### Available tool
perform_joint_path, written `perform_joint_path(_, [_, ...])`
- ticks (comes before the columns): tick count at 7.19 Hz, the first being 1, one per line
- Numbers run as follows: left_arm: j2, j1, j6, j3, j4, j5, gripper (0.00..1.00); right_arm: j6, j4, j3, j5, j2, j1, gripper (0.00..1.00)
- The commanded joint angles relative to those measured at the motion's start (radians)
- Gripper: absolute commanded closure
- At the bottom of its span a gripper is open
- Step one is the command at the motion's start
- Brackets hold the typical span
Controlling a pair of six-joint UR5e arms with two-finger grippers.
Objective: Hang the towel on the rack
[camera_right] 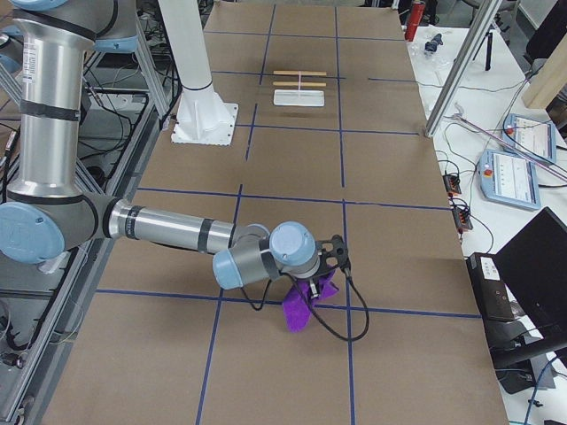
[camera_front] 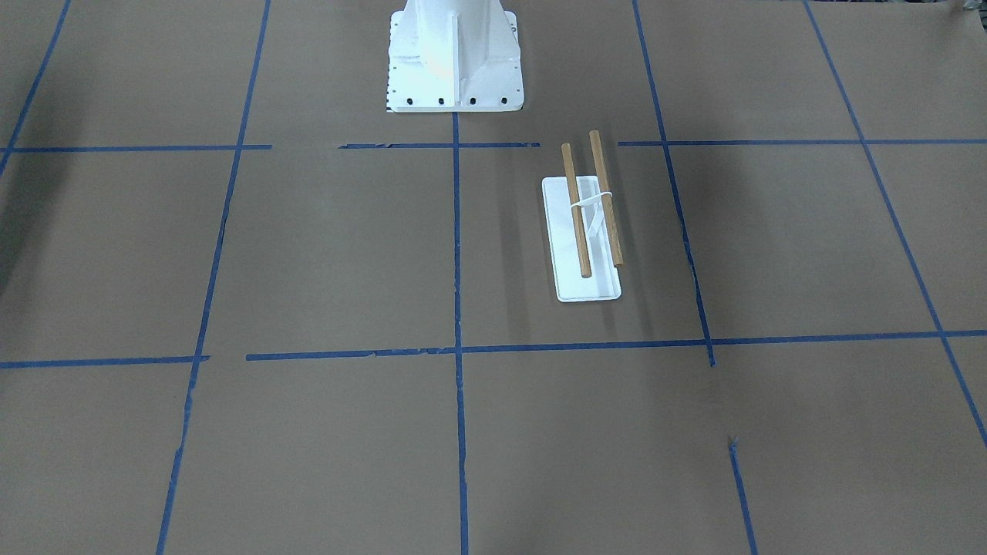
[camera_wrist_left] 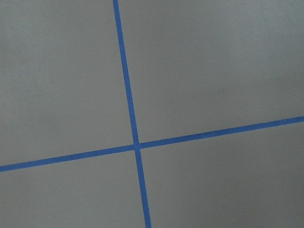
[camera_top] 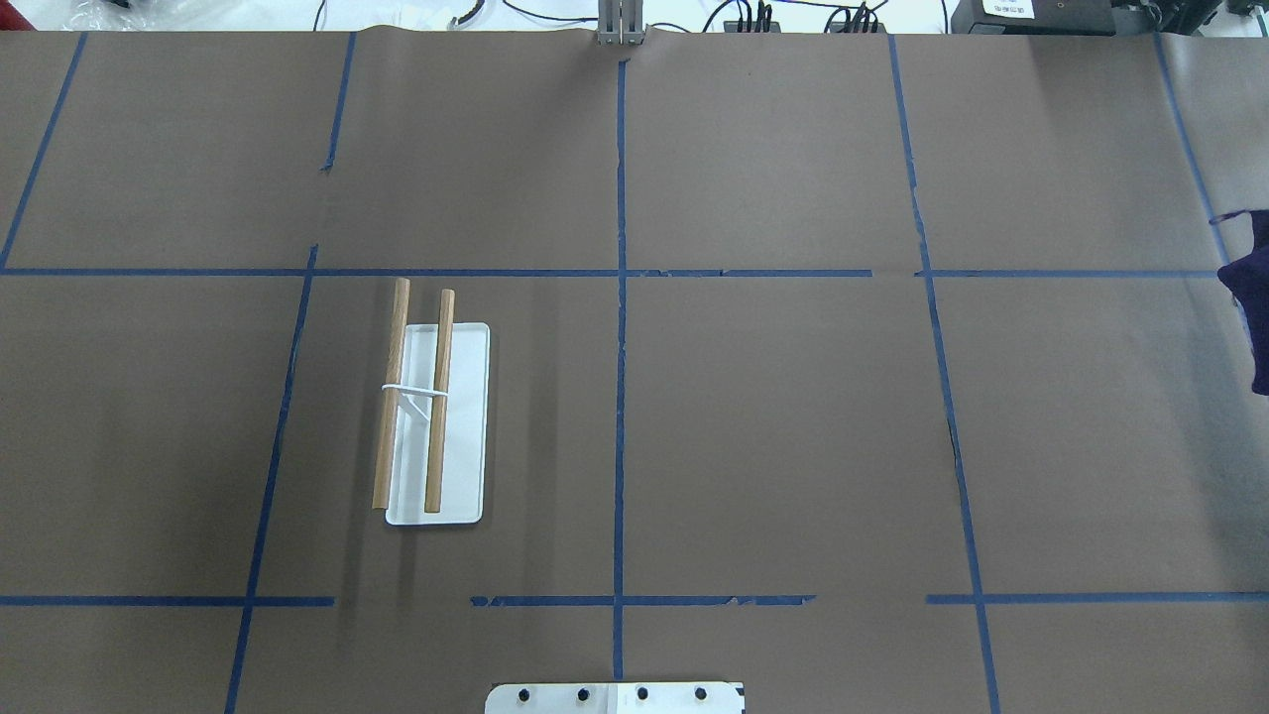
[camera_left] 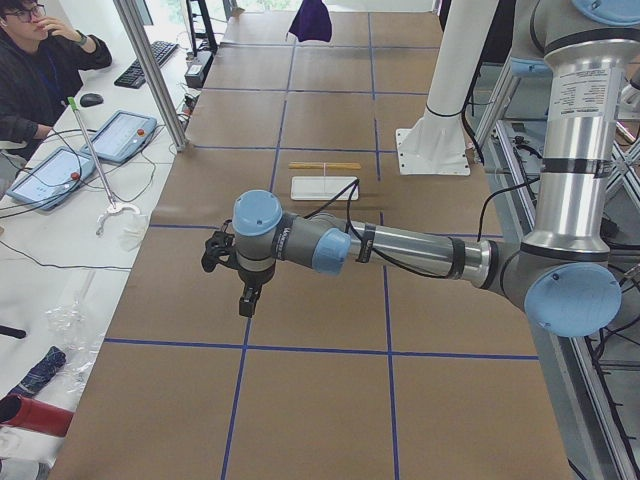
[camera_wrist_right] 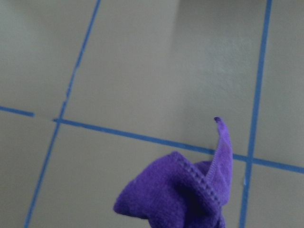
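Note:
The rack (camera_front: 586,231) has a flat white base and two parallel wooden dowels. It stands on the brown table on my left side and also shows in the overhead view (camera_top: 436,416) and small in both side views (camera_left: 325,186) (camera_right: 299,90). The purple towel (camera_right: 299,308) hangs bunched under my right gripper (camera_right: 330,266) above the table's right end. It also shows in the right wrist view (camera_wrist_right: 190,194) and at the overhead view's right edge (camera_top: 1251,317). My left gripper (camera_left: 245,303) hovers over bare table at the left end. I cannot tell whether my left gripper is open or shut; my right gripper is nearly shut on the towel.
The big white bolted pedestal (camera_front: 455,69) stands at the robot's side of the table. Blue tape lines (camera_wrist_left: 135,142) grid the brown paper. An operator (camera_left: 30,60), tablets and a metal post (camera_left: 150,75) are beyond the far table edge.

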Motion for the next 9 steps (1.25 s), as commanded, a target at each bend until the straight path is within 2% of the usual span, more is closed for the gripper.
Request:
perform_joint_path(1, [-0.056, 0.071, -0.140, -0.020, -0.017, -0.001, 0.00, 0.264, -0.053, 0.087, 0.050, 0.142, -0.043, 1.00])
perform_joint_path(2, [-0.093, 0.118, -0.257, -0.058, -0.017, -0.001, 0.00, 0.393, -0.047, 0.091, 0.101, 0.203, -0.095, 1.00])
perform_joint_path(4, [-0.168, 0.215, -0.462, -0.106, -0.023, -0.001, 0.00, 0.616, -0.047, 0.137, 0.086, 0.323, -0.205, 1.00])
perform_joint_path(5, [-0.177, 0.246, -0.547, -0.108, -0.097, -0.001, 0.00, 0.727, -0.047, 0.136, 0.019, 0.413, -0.266, 1.00])
perform_joint_path(6, [-0.177, 0.304, -0.689, -0.099, -0.243, -0.001, 0.00, 0.865, 0.002, 0.136, -0.080, 0.470, -0.343, 1.00])
perform_joint_path(7, [-0.185, 0.376, -0.898, -0.090, -0.391, 0.003, 0.00, 1.076, 0.180, 0.136, -0.218, 0.475, -0.441, 1.00])
perform_joint_path(8, [-0.205, 0.419, -1.093, -0.082, -0.488, 0.003, 0.00, 1.282, 0.351, 0.134, -0.354, 0.474, -0.537, 1.00])
perform_joint_path(9, [-0.249, 0.457, -1.276, -0.074, -0.544, 0.006, 0.00, 1.402, 0.433, 0.140, -0.442, 0.474, -0.599, 1.00])
